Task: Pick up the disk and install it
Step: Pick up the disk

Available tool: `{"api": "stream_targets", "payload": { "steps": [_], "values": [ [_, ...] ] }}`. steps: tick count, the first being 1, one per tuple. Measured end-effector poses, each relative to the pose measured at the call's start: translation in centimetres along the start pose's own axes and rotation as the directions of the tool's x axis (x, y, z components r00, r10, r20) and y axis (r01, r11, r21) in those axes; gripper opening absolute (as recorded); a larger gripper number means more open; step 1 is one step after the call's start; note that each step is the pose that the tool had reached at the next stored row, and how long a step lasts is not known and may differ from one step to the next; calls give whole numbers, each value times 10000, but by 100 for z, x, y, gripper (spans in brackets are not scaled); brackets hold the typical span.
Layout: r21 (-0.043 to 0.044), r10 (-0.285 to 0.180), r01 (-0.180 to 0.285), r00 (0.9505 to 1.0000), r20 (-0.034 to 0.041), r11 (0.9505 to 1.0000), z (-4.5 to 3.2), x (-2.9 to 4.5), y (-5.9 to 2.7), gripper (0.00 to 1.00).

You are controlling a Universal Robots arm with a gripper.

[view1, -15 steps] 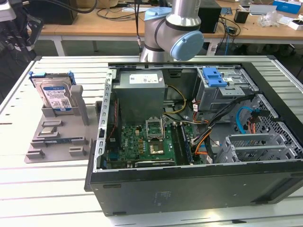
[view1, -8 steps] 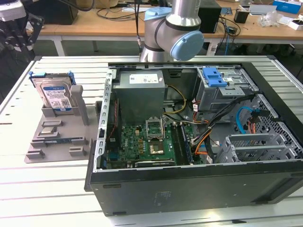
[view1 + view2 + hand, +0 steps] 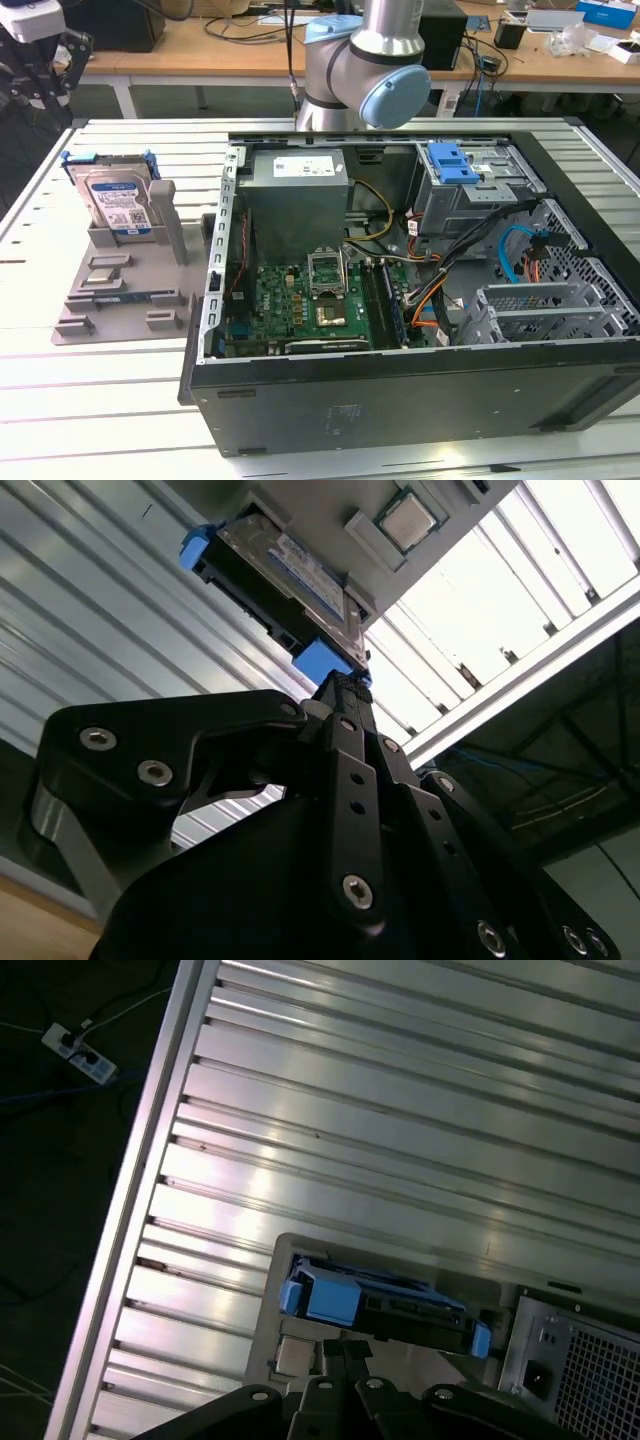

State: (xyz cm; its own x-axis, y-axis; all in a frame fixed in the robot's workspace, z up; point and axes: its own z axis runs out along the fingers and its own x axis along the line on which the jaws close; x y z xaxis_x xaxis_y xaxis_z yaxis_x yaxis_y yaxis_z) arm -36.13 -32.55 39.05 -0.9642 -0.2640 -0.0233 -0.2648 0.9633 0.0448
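Since the fingers look pressed together with nothing between them, the gripper [image 3: 338, 688] is empty. It hangs near the disk [image 3: 285, 570], tips pointed toward one railed edge, apparently not touching. The disk stands upright on edge in a grey stand [image 3: 125, 300] on the table [image 3: 90, 420], at the exterior view's left, right beside the open case [image 3: 400, 390]. Handling guess: rigid, fairly heavy for its size, smooth metal faces that could slip, shock-sensitive. Best hold, as judged: pinch across the two flat faces at the upper edge, between the blue rails [image 3: 325, 1298].
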Motion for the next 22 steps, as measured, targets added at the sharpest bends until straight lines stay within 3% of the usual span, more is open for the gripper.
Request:
{"api": "stream_targets", "payload": {
  "steps": [7, 10, 17, 20, 22],
  "values": [
    [-19, -773, 773, 9970, -35, 9970, 0, 0, 0, 11],
    [-34, -1295, 1295, 9916, -56, 9916, 0, 0, 0, 11],
    [-66, -2317, 2316, 9727, -97, 9728, 0, 0, 0, 11],
    [-82, -2783, 2782, 9604, -116, 9605, 0, 0, 0, 11],
    [-89, -2962, 2961, 9551, -123, 9551, 0, 0, 0, 11]
  ]
}}
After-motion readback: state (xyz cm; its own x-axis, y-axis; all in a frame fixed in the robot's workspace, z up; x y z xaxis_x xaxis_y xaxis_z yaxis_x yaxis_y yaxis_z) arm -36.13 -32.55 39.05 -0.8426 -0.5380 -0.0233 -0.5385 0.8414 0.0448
